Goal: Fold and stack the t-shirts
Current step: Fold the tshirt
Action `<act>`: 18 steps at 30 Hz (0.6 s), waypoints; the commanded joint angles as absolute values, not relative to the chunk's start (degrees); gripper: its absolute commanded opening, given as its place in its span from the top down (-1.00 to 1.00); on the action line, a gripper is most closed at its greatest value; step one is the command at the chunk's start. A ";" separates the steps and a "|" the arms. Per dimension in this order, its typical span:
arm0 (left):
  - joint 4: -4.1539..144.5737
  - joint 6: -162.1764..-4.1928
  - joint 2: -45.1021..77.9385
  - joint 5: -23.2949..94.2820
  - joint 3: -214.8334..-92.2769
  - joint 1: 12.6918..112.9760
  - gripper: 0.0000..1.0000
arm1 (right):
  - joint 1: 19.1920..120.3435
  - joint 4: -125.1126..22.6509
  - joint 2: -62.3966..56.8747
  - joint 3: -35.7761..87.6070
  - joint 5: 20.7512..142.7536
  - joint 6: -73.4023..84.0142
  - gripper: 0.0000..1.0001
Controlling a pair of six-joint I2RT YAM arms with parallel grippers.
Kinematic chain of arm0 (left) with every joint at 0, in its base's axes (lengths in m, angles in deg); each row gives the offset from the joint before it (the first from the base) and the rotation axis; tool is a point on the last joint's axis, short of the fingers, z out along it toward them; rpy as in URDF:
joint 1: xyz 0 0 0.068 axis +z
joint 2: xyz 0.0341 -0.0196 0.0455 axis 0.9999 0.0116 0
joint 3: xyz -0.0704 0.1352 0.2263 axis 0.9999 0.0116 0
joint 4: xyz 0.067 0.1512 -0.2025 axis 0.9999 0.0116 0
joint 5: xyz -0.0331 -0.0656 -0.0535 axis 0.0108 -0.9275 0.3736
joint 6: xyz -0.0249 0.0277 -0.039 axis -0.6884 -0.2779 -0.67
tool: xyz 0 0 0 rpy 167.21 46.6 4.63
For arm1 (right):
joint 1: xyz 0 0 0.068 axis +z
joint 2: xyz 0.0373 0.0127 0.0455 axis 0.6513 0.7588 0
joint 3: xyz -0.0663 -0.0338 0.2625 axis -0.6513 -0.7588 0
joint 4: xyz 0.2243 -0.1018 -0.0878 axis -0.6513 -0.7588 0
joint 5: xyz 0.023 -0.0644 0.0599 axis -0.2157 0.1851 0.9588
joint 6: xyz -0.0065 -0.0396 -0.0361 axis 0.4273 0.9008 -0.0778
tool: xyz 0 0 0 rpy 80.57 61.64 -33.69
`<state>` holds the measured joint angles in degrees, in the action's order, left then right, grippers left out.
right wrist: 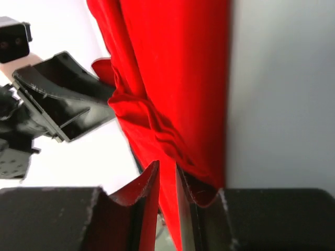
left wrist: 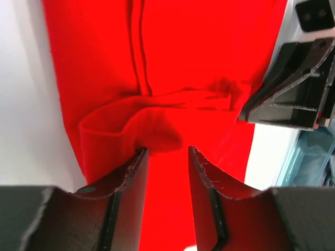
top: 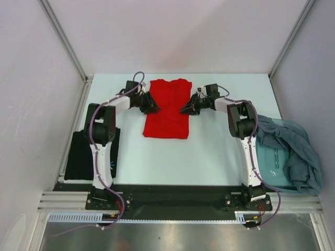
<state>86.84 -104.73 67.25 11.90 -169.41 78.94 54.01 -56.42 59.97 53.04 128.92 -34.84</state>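
**A:** Top external, near to far: what lies where?

**B:** Near left, the black shirt [top: 78, 157] lies folded flat beside the left arm's base. Near right, a grey pile [top: 293, 151] sits crumpled at the table [top: 209, 157] edge. Farther off, mid-table, lies the red shirt [top: 166, 119].

**A:** Which way does it point?

**B:** Collar far, hem near, so its long axis runs near to far. It looks narrow, as if the sides are turned in.

**A:** And the grippers?

**B:** One is at each long edge, about midway between collar and hem. The right gripper [right wrist: 167, 165] has its jaws nearly together, with red cloth under the tips but not clamped. The left gripper [left wrist: 166, 150] has its jaws apart and a rucked fold bunched at the tips. I judge that nothing is clamped there.

**A:** Why take hold there?

**B:** My guess is that matching holds on opposite edges let both arms carry the far part toward the hem together. That would make a crosswise fold and keep the edges square. Both sides need their pinch first. The black shirt probably marks where the stack goes.
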 commanded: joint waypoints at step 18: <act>85.59 -115.53 26.64 27.13 -134.96 81.25 -0.30 | 49.51 -65.37 27.02 26.62 111.12 -31.45 -0.29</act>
